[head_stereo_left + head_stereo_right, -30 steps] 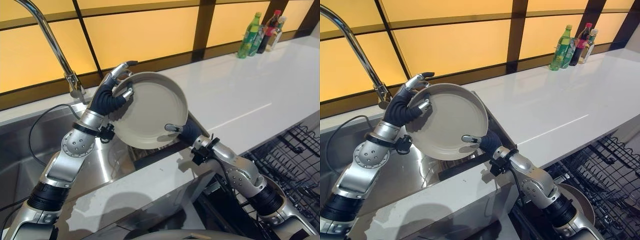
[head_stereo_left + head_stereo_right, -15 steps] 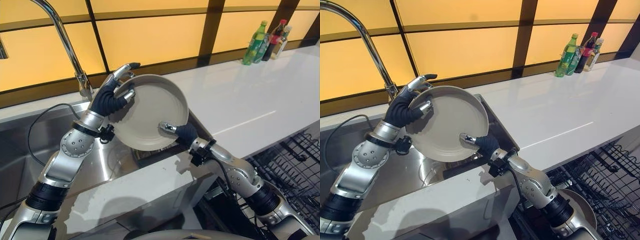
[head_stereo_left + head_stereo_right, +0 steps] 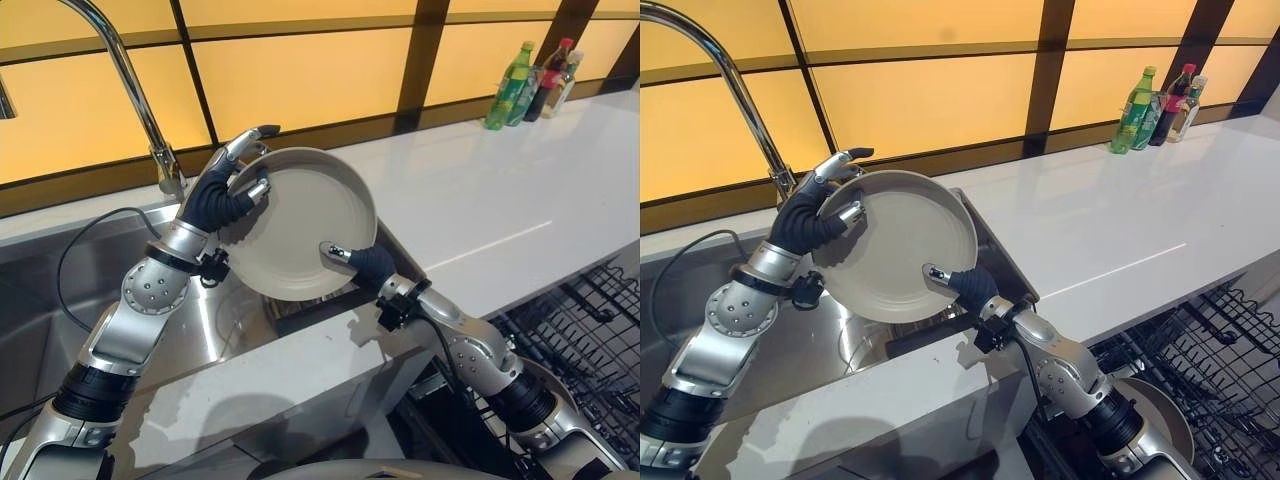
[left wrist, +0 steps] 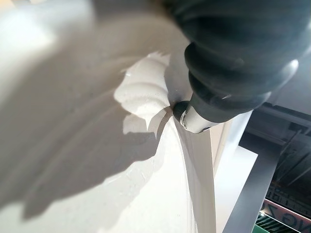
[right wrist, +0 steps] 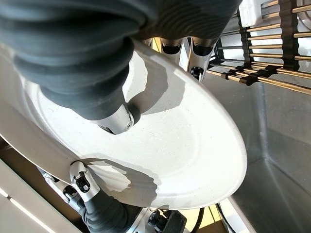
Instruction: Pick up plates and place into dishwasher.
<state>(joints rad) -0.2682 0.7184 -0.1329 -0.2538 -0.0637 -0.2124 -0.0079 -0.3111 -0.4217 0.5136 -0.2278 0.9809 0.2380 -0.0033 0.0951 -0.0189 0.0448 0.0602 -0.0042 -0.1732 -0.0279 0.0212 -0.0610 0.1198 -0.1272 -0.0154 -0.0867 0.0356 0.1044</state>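
Both hands hold one plate tilted over the sink.

Eye views: the left hand [image 3: 225,190] pinches the plate [image 3: 305,225] at its ten o'clock rim, fingers behind, thumb in front; the right hand [image 3: 362,262] clamps the five o'clock rim, above the sink [image 3: 120,290]. Left wrist view: thumb pressed on the plate's face. Right wrist view: thumb on the face, fingers curled behind the rim.

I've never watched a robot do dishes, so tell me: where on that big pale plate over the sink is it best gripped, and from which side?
By its raised rim, from the edges. The plate stands tilted nearly on edge above the sink, so its broad smooth face offers nothing to close on. The left hand pinches the upper left rim, the right hand the lower right; opposite holds likely keep it from swinging.
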